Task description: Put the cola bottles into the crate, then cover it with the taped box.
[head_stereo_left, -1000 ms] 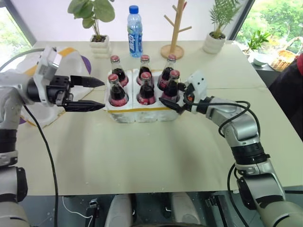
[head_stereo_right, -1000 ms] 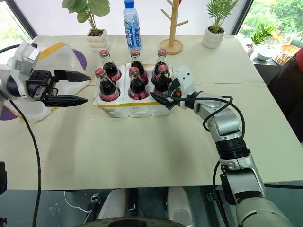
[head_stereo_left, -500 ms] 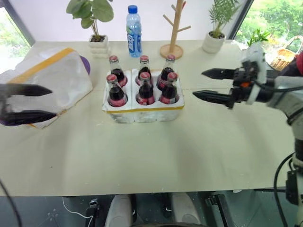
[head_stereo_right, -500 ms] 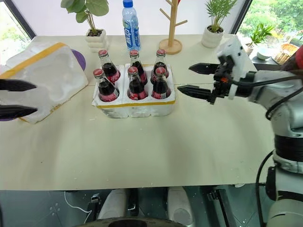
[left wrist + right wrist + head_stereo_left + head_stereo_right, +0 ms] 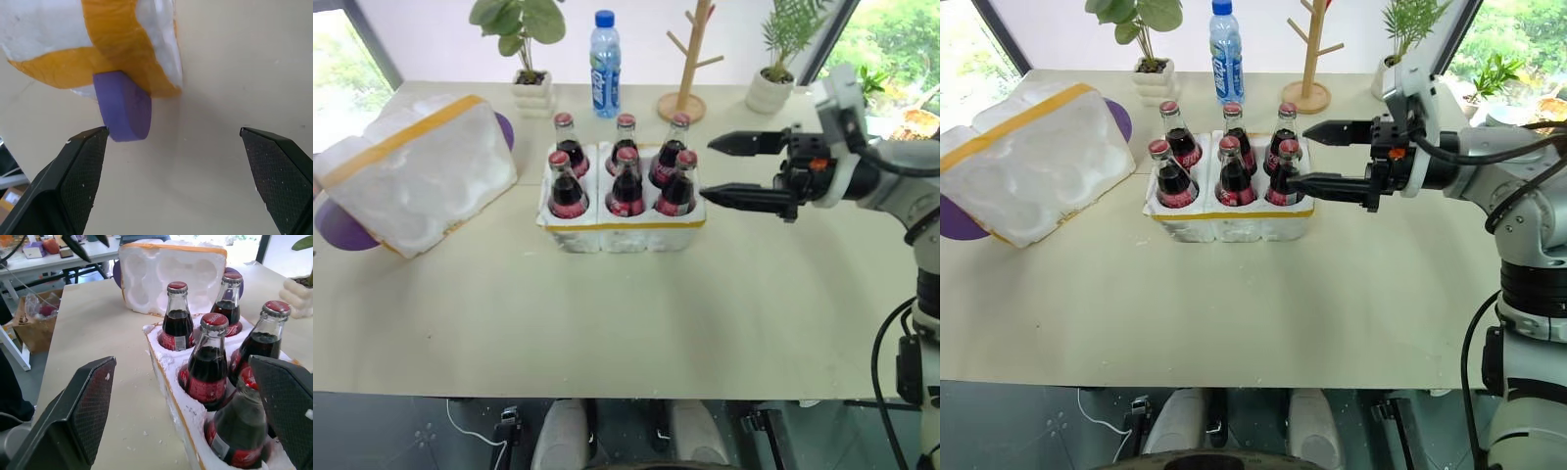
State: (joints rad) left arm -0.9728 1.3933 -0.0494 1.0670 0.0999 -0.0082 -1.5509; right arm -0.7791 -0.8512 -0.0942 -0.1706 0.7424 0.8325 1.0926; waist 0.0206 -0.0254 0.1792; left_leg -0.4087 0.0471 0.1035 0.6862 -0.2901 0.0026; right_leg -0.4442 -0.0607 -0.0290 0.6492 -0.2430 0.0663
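Several cola bottles [image 5: 627,182] with red caps stand upright in the wells of the crate [image 5: 622,231], a low white foam tray with a thin yellow band, at the table's middle. The taped box [image 5: 426,168] lies tilted on its side at the left, with its hollow facing the crate [image 5: 168,276]. My right gripper [image 5: 707,167] hovers open just right of the crate at bottle-neck height, pointing at the bottles and holding nothing. My left gripper [image 5: 173,130] is open and empty above the table, beside a yellow-taped corner of the box [image 5: 122,58].
A purple disc [image 5: 124,110] sticks out from under the taped box. Along the far edge stand a blue-capped water bottle [image 5: 604,51], a potted plant [image 5: 532,86], a wooden stand [image 5: 685,96] and a second plant [image 5: 770,90]. Bare tabletop [image 5: 607,313] lies in front of the crate.
My left gripper has swung left, out of the head views. My right gripper has lifted from the crate's right corner to bottle-neck height. The head camera has shifted a little.
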